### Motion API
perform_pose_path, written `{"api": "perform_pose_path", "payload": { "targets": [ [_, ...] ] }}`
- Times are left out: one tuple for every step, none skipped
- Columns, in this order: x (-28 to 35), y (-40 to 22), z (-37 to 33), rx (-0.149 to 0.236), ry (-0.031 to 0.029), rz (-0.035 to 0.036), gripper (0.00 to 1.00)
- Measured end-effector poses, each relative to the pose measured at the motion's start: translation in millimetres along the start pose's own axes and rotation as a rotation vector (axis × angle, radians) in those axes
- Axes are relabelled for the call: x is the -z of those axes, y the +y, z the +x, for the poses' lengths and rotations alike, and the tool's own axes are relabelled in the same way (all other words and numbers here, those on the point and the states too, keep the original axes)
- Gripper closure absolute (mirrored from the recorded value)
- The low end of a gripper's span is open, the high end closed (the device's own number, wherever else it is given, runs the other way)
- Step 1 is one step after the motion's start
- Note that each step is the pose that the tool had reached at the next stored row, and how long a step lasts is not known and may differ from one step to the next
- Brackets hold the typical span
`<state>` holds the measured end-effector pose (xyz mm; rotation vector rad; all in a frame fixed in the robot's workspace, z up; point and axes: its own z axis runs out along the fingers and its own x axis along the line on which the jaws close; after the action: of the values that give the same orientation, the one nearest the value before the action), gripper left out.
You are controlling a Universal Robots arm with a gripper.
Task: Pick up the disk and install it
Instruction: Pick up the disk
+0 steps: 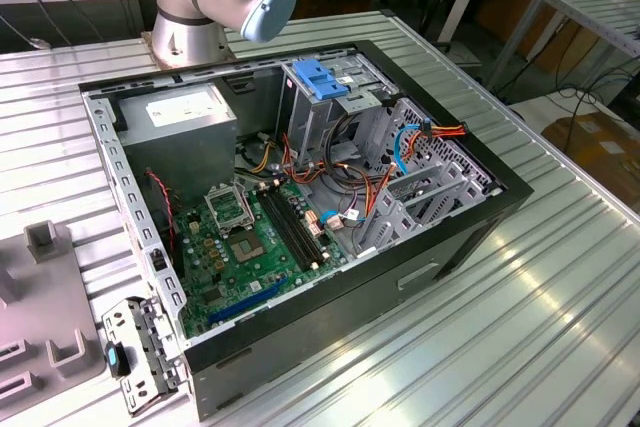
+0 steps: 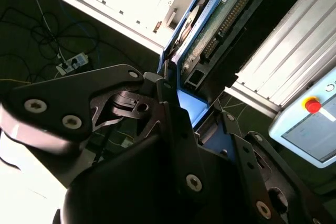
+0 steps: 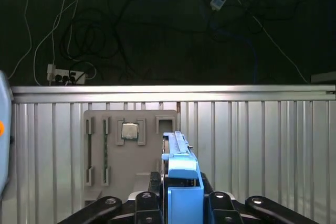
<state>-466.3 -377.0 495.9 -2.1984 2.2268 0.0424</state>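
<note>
The disk (image 3: 181,167) stands edge-on between my fingers in the first wrist view, with its blue rail facing the camera. In the second wrist view the disk (image 2: 218,22) shows its green circuit board and a blue rail along one side. My gripper (image 3: 181,203) is shut on the disk, its black fingers (image 2: 173,114) clamped on the blue-railed end. I hold it in the air above the ribbed metal table (image 3: 262,145). In the exterior view the open computer case (image 1: 300,197) lies on the table, with the arm's base (image 1: 200,7) behind it.
Inside the case are a grey power-supply box (image 1: 185,117), a blue latch (image 1: 320,79) on the grey drive cage (image 1: 415,197), the motherboard (image 1: 250,247) and loose cables. A grey parts tray (image 3: 131,150) holds a chip (image 3: 129,130). A pendant with a red button (image 2: 313,106) hangs nearby.
</note>
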Motion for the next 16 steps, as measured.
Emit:
{"api": "perform_pose_path", "payload": {
  "targets": [
    [-0.1,-0.1,0.0,0.000,-0.0001,-0.0002,0.63],
    [0.0,-0.1,0.0,0.000,-0.0001,-0.0003,0.63],
    [0.1,-0.1,0.0,0.000,0.0000,-0.0004,0.63],
    [0.1,-0.1,0.0,0.000,0.0000,-0.0005,0.63],
    [0.1,-0.1,0.0,0.000,0.0000,-0.0005,0.63],
    [0.2,-0.3,-0.1,0.000,0.0001,-0.0006,0.63],
    [0.2,-0.5,-0.1,0.000,0.0001,-0.0006,0.63],
    [0.2,-0.8,0.0,0.000,0.0000,-0.0006,0.63],
    [0.1,-1.3,0.0,0.000,0.0000,-0.0005,0.63],
    [0.1,-2.2,0.0,0.000,0.0000,-0.0005,0.63],
    [0.2,-2.9,-0.1,0.000,0.0000,-0.0006,0.63],
    [0.1,-3.4,-0.1,0.000,0.0000,-0.0005,0.63],
    [0.2,-3.9,-0.1,0.000,0.0000,-0.0005,0.63],
    [0.1,-4.5,-0.1,0.000,0.0000,-0.0004,0.63],
    [0.2,-5.1,-0.1,0.000,0.0000,-0.0005,0.63],
    [0.1,-5.5,-0.1,0.000,0.0000,-0.0005,0.63]
  ]
}}
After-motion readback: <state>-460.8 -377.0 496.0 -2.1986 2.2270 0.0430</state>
